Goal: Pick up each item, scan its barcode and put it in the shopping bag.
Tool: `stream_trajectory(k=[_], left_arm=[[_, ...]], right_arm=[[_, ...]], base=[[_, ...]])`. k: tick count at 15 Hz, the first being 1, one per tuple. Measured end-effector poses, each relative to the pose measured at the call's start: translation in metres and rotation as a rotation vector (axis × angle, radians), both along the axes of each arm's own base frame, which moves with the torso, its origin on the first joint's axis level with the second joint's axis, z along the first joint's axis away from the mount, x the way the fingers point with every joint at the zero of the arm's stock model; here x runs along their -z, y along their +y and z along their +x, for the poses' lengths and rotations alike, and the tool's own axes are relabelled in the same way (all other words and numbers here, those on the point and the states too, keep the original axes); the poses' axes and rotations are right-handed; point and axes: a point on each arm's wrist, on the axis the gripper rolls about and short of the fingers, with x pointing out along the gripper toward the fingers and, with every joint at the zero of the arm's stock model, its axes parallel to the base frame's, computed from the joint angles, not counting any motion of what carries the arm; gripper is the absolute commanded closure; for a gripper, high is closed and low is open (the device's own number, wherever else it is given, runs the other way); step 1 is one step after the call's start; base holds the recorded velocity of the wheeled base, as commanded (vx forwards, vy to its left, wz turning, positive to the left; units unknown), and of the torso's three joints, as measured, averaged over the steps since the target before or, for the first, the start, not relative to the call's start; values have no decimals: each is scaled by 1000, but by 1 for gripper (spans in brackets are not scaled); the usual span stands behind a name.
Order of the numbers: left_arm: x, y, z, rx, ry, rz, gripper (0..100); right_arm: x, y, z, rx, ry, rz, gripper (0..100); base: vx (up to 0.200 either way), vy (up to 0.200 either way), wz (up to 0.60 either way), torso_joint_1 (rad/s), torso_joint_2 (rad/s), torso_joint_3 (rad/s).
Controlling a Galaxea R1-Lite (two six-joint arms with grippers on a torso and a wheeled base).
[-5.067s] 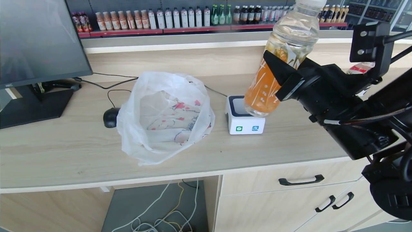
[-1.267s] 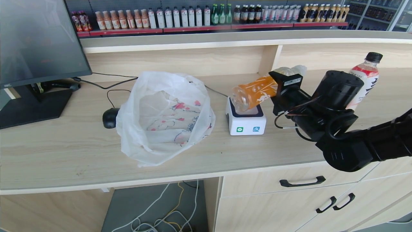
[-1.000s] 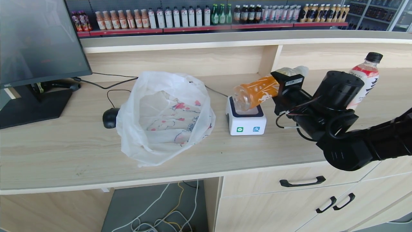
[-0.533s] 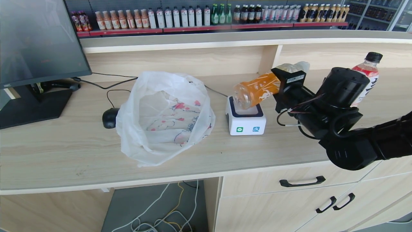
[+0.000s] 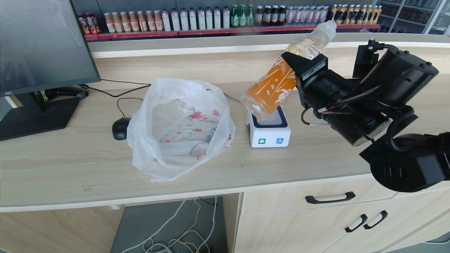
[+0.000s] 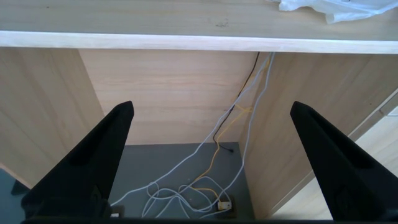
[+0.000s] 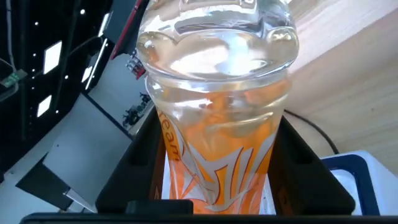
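So where this stands: the right claw (image 5: 303, 69) is clamped around the orange drink bottle (image 5: 272, 86), gripping it around the upper part of the label, and in the right wrist view you can see the bottle (image 7: 219, 118) wedged snugly between the two black fingers. It's held up off the counter (image 5: 70, 158), tilted, with the cap pointing up and away and the base hanging just above the scanner (image 5: 269, 133), on the side nearer the shopping bag (image 5: 179, 126). I'd guess we're right around the scan step for this item, though nothing here tells me whether the scan registered. The bottle hasn't gone in the bag yet, so that's what's left for it. The bag sits open on the counter just beside the scanner; there's some red and pink pattern showing inside, but I honestly can't tell if that's an item or just print on the plastic. The left claw (image 6: 211, 162) is spread wide and holding nothing, parked above counter height, out past the front edge, facing the cables (image 6: 205, 186).
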Motion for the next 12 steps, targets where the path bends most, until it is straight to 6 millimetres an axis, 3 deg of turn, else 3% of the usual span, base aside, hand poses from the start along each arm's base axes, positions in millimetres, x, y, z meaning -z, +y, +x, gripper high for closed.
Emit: stream_trajectory(k=[4,12], left_arm=[[0,0,0,0,0,0,0],[0,0,0,0,0,0,0]], right_arm=[[-11,-6,-16,81,-94,-183,100],[-3,-22,-54,251,-239,-622,100]], base=[[0,0,0,0,0,0],[0,0,0,0,0,0]])
